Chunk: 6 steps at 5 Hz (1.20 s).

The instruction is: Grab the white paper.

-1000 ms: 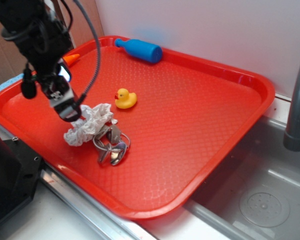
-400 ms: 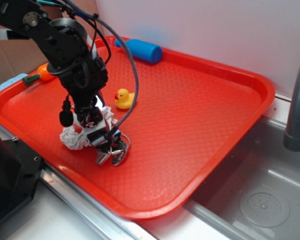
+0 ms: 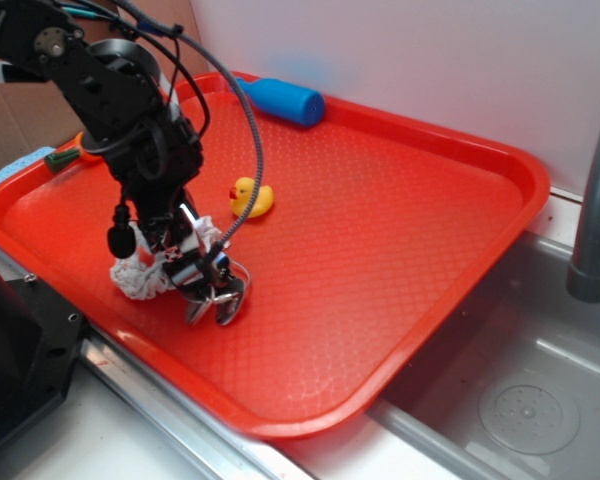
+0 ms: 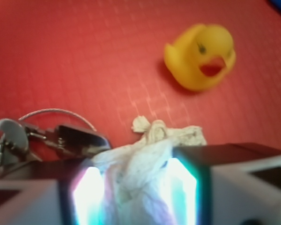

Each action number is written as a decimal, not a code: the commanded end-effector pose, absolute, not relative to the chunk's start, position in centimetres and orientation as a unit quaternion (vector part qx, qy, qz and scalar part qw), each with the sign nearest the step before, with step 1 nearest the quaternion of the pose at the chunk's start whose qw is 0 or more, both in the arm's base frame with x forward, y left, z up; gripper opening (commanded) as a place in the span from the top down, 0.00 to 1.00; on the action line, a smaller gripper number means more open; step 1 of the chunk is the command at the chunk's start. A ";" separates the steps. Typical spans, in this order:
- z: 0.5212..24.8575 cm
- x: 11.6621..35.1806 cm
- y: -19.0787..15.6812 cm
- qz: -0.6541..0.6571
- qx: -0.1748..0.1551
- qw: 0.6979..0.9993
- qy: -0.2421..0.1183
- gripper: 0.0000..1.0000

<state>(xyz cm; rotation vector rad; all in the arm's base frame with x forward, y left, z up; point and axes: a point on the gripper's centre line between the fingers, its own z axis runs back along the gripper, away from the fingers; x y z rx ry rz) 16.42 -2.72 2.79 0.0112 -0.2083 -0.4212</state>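
Observation:
The white paper (image 3: pixel 135 275) is a wrinkled wad near the front left of the red tray (image 3: pixel 400 220). My gripper (image 3: pixel 185 265) is down on it, and the arm hides much of the wad in the exterior view. In the wrist view the white paper (image 4: pixel 140 173) fills the gap between my two fingers, and the gripper (image 4: pixel 138 187) is closing on it, still about half open. A tuft of the paper pokes out ahead of the fingertips.
A bunch of keys on a wire ring lies right against the paper, beside my fingers (image 4: pixel 47 136). A yellow duck (image 3: pixel 250 197) sits just behind. A blue bottle (image 3: pixel 280 100) lies at the tray's back rim, an orange item (image 3: pixel 70 152) at its left. Sink (image 3: pixel 540 380) and faucet (image 3: pixel 595 200) stand right.
The arm came down onto the paper. The fingers are now closing on the wad, which has shifted slightly left.

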 end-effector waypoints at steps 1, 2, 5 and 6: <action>2.8 17.1 -2.0 -0.200 0.003 0.976 -0.089 1.00; 4.2 17.4 -1.9 -0.178 0.001 0.981 -0.076 1.00; 17.5 18.6 -3.0 0.026 0.010 0.999 -0.026 1.00; 20.0 18.4 -2.5 0.076 0.004 0.997 -0.031 1.00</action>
